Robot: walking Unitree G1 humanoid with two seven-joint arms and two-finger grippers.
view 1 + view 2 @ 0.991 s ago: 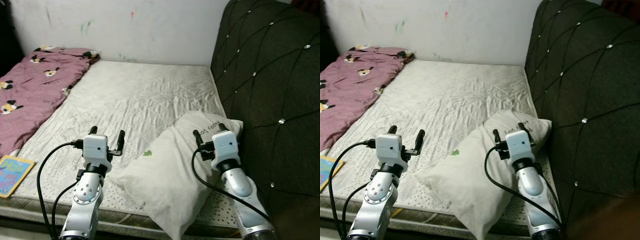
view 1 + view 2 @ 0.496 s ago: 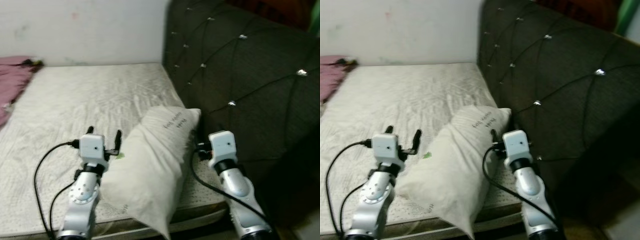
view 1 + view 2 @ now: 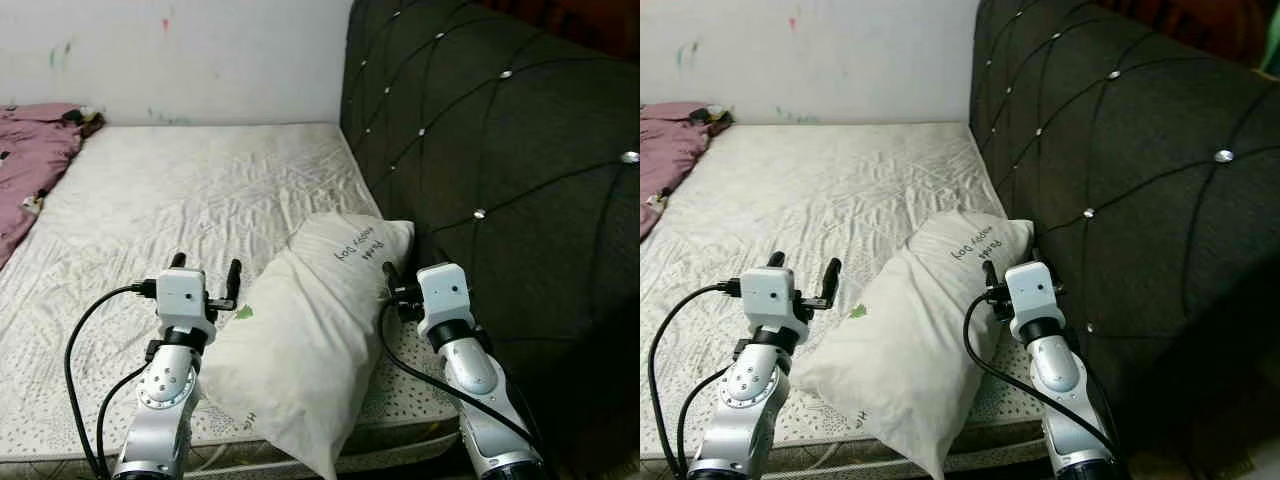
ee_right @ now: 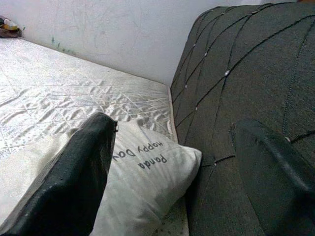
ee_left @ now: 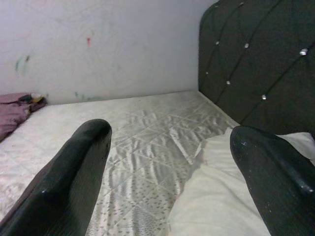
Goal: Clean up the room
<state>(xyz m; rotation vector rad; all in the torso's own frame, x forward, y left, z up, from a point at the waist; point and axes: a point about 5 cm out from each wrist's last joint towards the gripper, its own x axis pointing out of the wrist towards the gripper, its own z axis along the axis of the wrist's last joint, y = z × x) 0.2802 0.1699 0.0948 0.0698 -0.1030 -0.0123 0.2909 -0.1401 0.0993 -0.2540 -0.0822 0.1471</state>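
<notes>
White pillow at the bare mattress's near edge, by the tufted dark headboard; my left gripper beside it, fingers wide, empty; my right gripper at its other side, fingers wide; purple blanket far left

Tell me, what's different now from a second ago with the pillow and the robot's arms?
The pillow only looks turned: a second ago it looked flatter, slanting across the bed corner; now it looks narrower and more end-on between the arms, its printed end near the headboard. The camera swung right, so the pink blanket slid towards the edge. Left end effector and right end effector stay open beside the pillow.
</notes>
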